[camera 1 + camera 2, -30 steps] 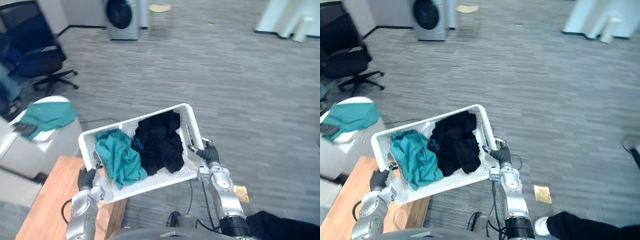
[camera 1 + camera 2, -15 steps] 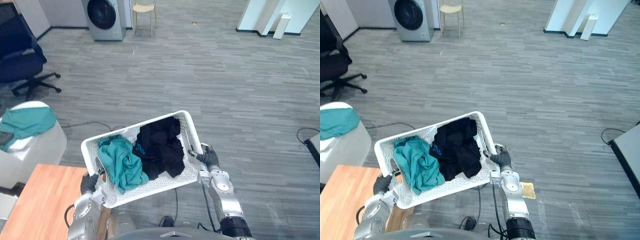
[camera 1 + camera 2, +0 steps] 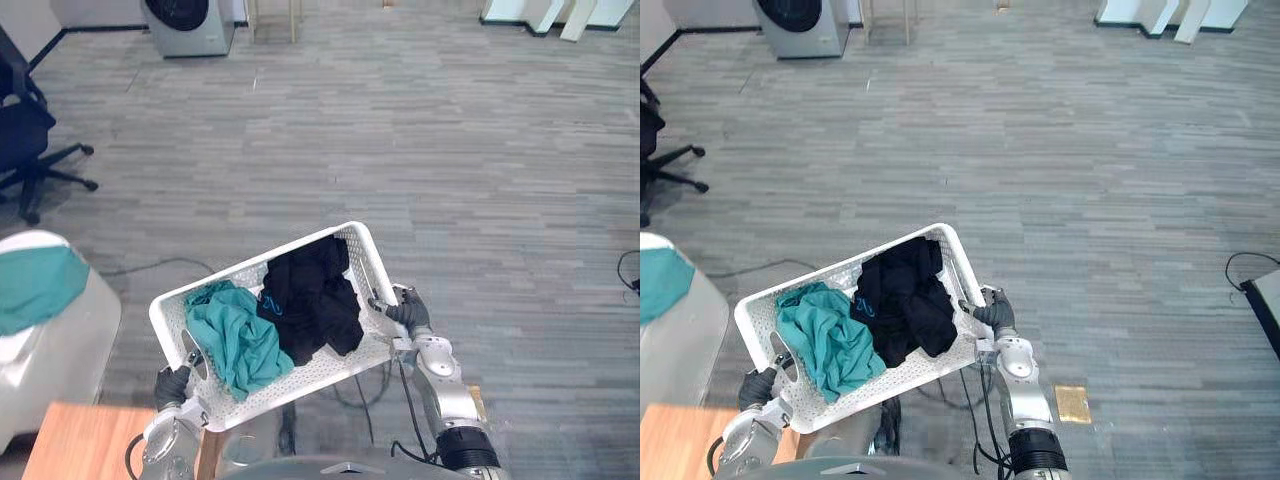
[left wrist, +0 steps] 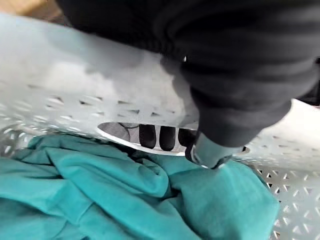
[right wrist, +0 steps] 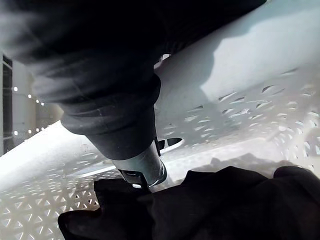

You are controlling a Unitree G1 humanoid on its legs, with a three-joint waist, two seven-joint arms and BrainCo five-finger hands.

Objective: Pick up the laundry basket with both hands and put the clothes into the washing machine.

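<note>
Tilt of the laundry basket point(image 3: 240, 268), grasped at its ends by the left robot hand point(image 3: 172, 385) and right robot hand point(image 3: 408, 313), could spill the teal garment point(image 3: 235, 340) while walking.

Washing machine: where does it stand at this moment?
In the left eye view the washing machine stands at the top left, far across the grey floor from the laundry basket, beyond the black office chair.
</note>
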